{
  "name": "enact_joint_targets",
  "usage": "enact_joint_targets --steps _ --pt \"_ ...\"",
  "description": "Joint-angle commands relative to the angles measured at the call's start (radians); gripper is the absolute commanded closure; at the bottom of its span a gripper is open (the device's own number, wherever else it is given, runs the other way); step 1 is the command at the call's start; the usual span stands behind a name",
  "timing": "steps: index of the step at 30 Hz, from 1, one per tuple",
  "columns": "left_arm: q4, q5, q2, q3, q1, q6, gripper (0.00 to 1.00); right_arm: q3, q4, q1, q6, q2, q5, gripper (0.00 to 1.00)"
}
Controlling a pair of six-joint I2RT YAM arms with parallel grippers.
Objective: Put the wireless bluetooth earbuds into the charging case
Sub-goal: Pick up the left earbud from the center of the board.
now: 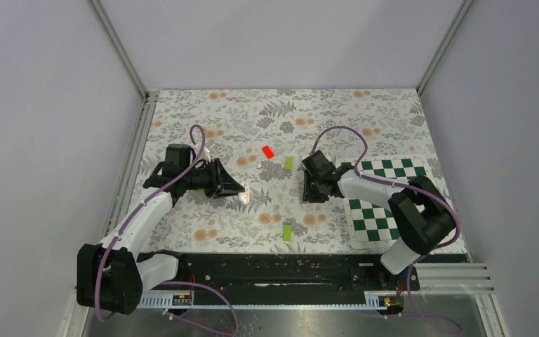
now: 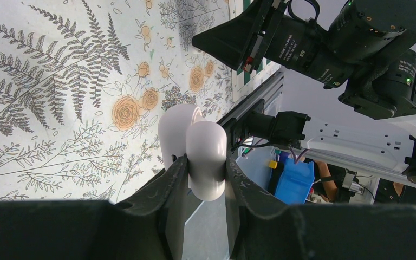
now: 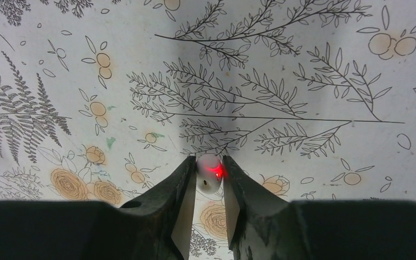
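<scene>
On the left, the left jaws are clamped on the white charging case (image 2: 206,157), whose lid looks swung open. On the right, the right jaws pinch one earbud (image 3: 208,174), lit red, close to the flowered worktop (image 1: 253,112) and well apart from the case. Both pieces are in hand. Bringing them together and seating the earbud is still to do. Whether another earbud already sits inside the case, I cannot tell.

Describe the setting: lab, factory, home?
Probably a lab robot test cell: plain white walls on aluminium framing, a checkerboard mat on the table, and a black mounting rail.
</scene>
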Motion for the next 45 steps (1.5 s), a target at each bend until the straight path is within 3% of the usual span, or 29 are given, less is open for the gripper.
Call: enact_joint_targets --steps 1,15,19,23,27,31,38,45 --pt "0.05 0.031 -0.026 -0.005 0.001 0.015 1.0 0.036 -0.022 0.009 0.0 0.01 0.004 0.66" --pt "0.052 0.032 -0.025 -0.011 0.001 0.015 1.0 -0.008 0.037 0.008 0.051 -0.017 -0.041 0.62" --pt "0.052 0.032 -0.028 -0.01 0.001 0.015 1.0 -0.005 0.034 0.009 0.049 -0.011 -0.039 0.68" --pt "0.052 0.032 -0.031 -0.015 0.001 0.017 1.0 -0.007 0.032 0.009 0.052 -0.006 -0.039 0.81" --pt "0.052 0.031 -0.032 -0.016 0.002 0.017 1.0 -0.011 0.03 0.009 0.054 -0.019 -0.037 0.84" --pt "0.052 0.033 -0.029 -0.014 0.002 0.017 1.0 -0.012 0.02 0.008 0.051 -0.037 -0.028 1.0" --pt "0.053 0.039 -0.033 -0.009 0.002 0.014 1.0 -0.013 -0.003 0.008 0.021 -0.097 -0.027 1.0" --pt "0.083 0.098 -0.07 0.019 -0.017 0.036 1.0 -0.03 0.038 0.018 -0.066 -0.373 -0.124 1.0"
